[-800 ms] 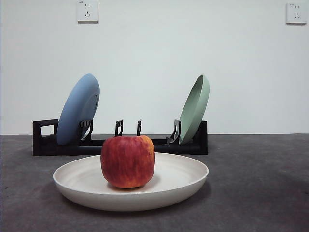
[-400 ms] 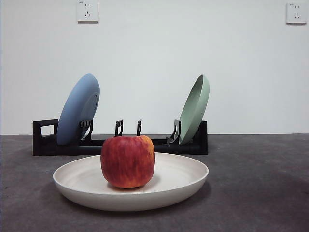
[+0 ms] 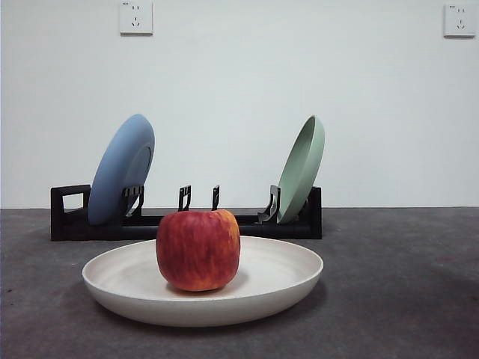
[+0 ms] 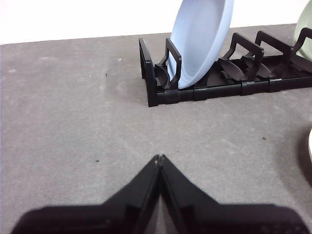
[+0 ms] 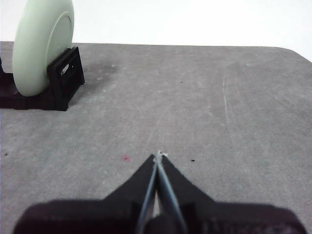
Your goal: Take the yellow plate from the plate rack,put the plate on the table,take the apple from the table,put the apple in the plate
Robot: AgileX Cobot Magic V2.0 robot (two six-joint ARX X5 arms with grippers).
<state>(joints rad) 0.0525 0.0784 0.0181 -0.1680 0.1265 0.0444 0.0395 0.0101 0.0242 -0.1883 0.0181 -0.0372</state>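
- Front view: white wall (image 3: 239,90) with two sockets (image 3: 135,17) behind dark grey table (image 3: 404,284).
- Nearest the camera, yellow plate (image 3: 284,288) flat on the table, apple (image 3: 197,249) upright at its centre.
- Behind, plate rack (image 3: 71,221) across the table, blue plate (image 3: 120,168) tilted in a slot near its handle end, pale green plate (image 3: 301,168) leaning at the other end, middle prongs bare.
- No arm in this view.
- Left wrist view: left gripper (image 4: 159,157) above bare table, jaws pressed together, nothing between them; rack's handle end and blue plate ahead, well apart.
- Right wrist view: right gripper (image 5: 158,154) likewise closed tip to tip and holding nothing, over bare table; green plate and rack end off to one side, well apart.
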